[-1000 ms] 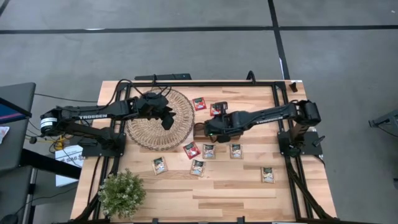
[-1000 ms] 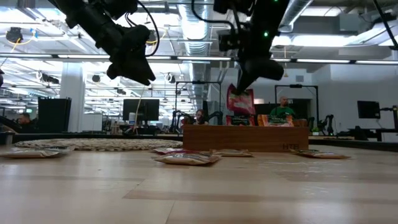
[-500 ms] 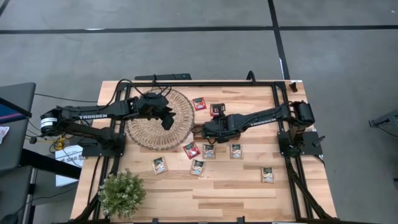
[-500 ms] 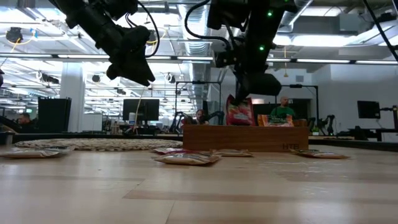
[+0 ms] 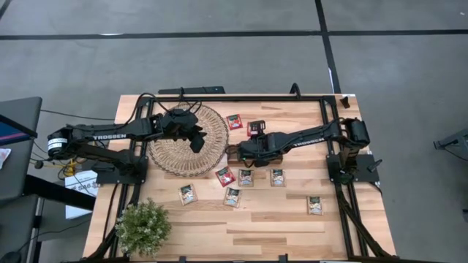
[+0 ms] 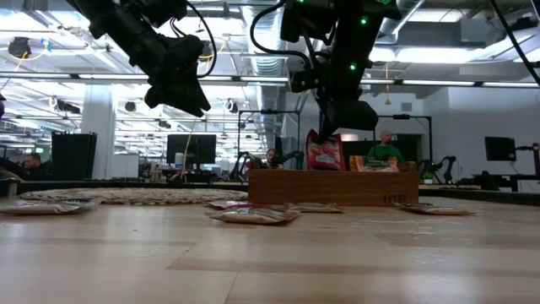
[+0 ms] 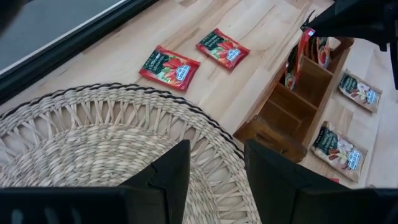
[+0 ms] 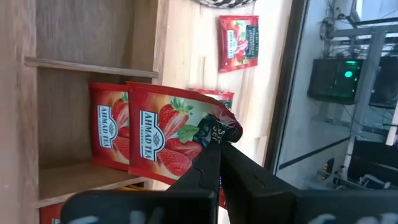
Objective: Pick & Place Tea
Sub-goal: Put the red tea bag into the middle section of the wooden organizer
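Here, a red sachet [image 8: 168, 140] is pinched by its top edge in the right gripper [image 8: 214, 146], centre frame, hanging into a tray [image 7: 292, 106] compartment beside another. It should be lowered straight before release. The left gripper [image 7: 214, 171], fingers apart, is parked over the mat [image 7: 93, 149].

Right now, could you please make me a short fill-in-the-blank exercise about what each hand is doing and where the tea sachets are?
1. The right hand is shut on a ____ strawberry sachet.
2. It holds that sachet over the wooden ____.
3. The left hand hovers open above the round woven ____.
4. Two red sachets lie flat on the ____ beyond the mat.

Missing words: red; tray; mat; table
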### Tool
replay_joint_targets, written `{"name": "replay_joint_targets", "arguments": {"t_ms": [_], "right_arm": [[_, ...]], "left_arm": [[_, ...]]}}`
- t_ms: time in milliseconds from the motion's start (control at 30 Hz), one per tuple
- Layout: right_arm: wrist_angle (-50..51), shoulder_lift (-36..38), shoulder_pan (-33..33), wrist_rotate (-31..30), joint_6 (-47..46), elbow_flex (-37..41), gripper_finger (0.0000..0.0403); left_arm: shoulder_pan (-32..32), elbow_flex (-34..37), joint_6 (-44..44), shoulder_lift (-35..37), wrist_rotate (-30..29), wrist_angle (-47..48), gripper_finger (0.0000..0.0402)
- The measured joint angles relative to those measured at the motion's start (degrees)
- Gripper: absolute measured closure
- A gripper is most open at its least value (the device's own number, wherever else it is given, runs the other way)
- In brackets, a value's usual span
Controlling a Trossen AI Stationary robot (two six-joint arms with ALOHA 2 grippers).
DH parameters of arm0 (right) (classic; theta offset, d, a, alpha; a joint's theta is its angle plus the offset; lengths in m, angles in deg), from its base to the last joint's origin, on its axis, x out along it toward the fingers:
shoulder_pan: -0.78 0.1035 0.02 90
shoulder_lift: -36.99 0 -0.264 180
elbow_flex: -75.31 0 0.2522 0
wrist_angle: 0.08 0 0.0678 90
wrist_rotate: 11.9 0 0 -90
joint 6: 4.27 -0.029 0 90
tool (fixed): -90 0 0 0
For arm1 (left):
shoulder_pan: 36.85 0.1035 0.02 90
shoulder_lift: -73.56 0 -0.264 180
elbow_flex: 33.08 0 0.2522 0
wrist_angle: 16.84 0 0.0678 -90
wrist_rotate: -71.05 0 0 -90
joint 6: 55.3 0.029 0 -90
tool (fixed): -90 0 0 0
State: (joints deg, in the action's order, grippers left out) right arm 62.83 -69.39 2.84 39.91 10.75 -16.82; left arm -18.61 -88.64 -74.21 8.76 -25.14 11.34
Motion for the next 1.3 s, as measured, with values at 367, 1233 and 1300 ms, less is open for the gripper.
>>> {"name": "replay_joint_targets", "arguments": {"t_ms": [367, 1233, 1300], "right_arm": [[-0.15, 0.02, -0.71, 4.43, -0.04, 0.0, 0.0403], [-3.02, 3.47, -5.3, -0.83, 11.01, -2.35, 0.0285], [-5.34, 3.63, -7.69, 3.09, 14.35, -2.93, 0.0285]], "left_arm": [[0.0, 0.0, 0.0, 0.0, -0.01, 0.02, 0.0259], [0.0, 0.02, 0.0, 0.0, 0.0, -0.13, 0.0259], [0.0, 0.0, 0.0, 0.0, -0.02, -0.47, 0.0259]]}}
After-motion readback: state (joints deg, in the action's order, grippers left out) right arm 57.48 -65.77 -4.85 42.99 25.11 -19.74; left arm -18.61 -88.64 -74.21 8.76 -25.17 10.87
